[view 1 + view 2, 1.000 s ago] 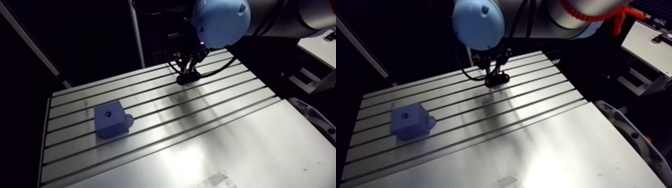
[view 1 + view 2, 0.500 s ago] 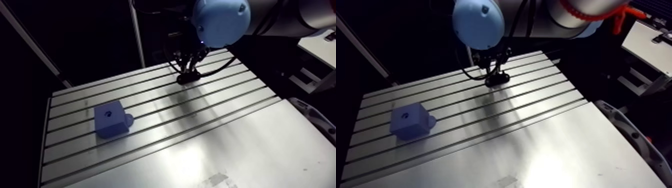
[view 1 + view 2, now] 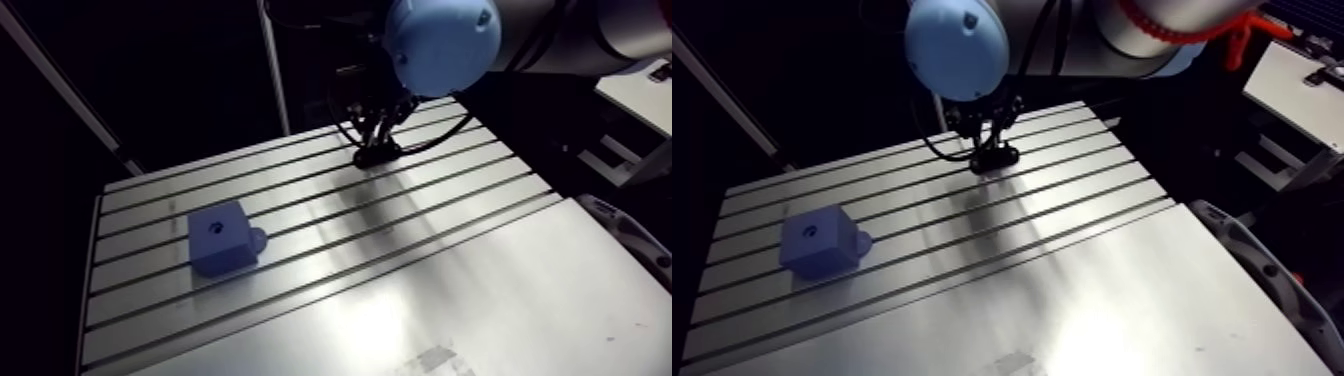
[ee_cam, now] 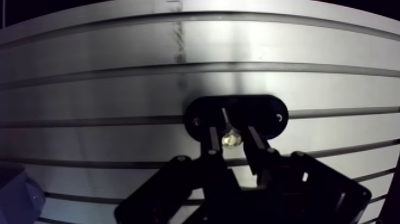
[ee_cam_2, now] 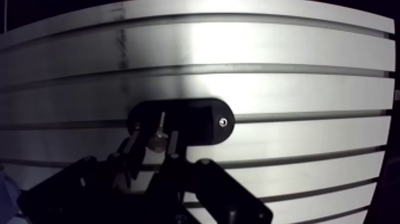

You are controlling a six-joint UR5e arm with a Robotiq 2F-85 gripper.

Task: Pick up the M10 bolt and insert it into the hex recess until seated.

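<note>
The gripper [image 4: 232,132] is seen open around the head of the single M10 bolt [image 4: 230,139], which stands free between its two fingers. The bolt is upright, head toward the wrist and shank pointed down at the one black oval holder [image 4: 265,116] on the slotted table [image 4: 178,59]. One blue block [image 3: 222,240] with a single recess [image 3: 213,227] on top is set well apart.

Arm view: high, oblique over slotted table [image 3: 400,300].
Wrist view: close, straight down past gripper [image 4: 232,143].
Shared: black plate [image 4: 268,110].
</note>
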